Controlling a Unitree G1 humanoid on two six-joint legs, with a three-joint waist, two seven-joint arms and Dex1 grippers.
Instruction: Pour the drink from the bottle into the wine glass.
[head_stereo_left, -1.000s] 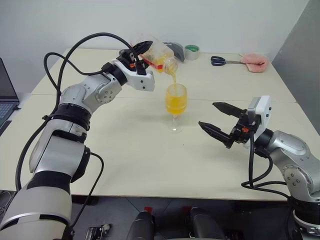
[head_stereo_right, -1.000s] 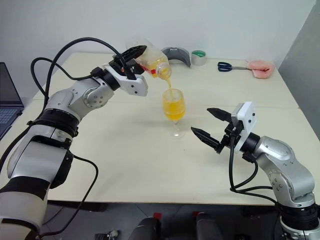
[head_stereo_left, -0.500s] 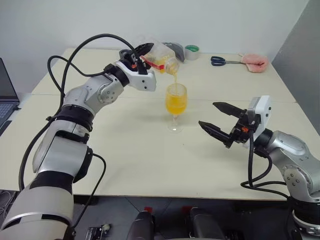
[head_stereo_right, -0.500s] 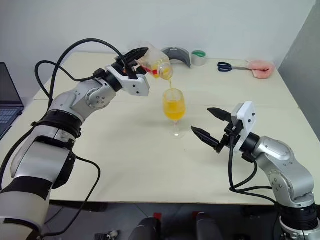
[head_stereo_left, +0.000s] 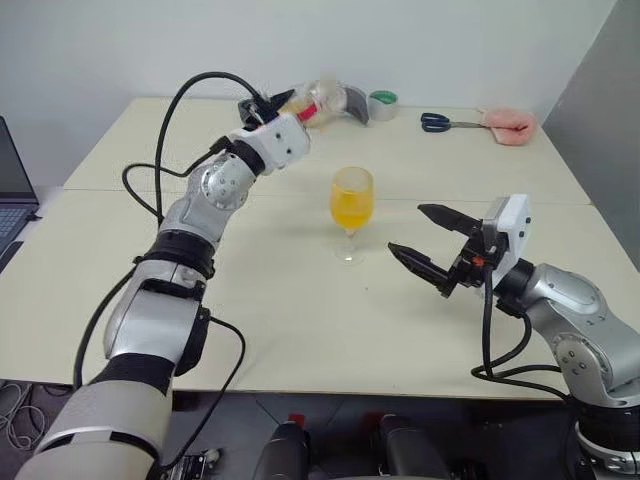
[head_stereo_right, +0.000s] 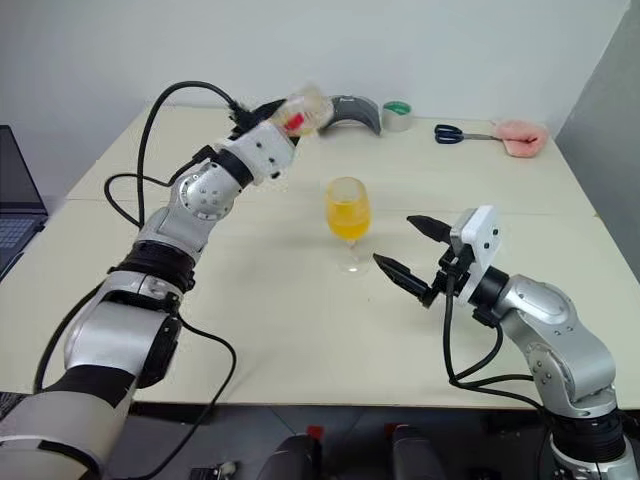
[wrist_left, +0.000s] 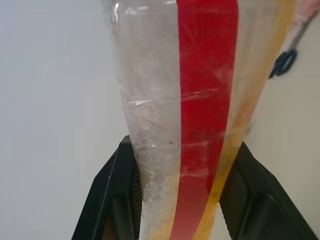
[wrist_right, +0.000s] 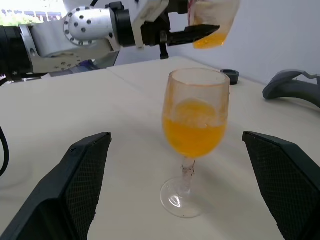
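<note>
looks like we're done pouring, wine glass (head_stereo_left: 351, 205) about half full of drink (head_stereo_left: 350, 209), our left gripper (head_stereo_left: 268, 103) clamped on the bottle (head_stereo_left: 314, 100) up behind it, right gripper (head_stereo_left: 428, 241) spread wide beside it, so next we probably set the bottle down

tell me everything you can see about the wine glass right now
The wine glass is clear, with a rounded bowl, a thin stem and a round flat foot. It stands upright on the cream table, its bowl holding orange-yellow drink to about half, with orange film on the wall above. Nothing touches it: the open right gripper sits apart beside it, and the bottle is held away behind it.
</note>
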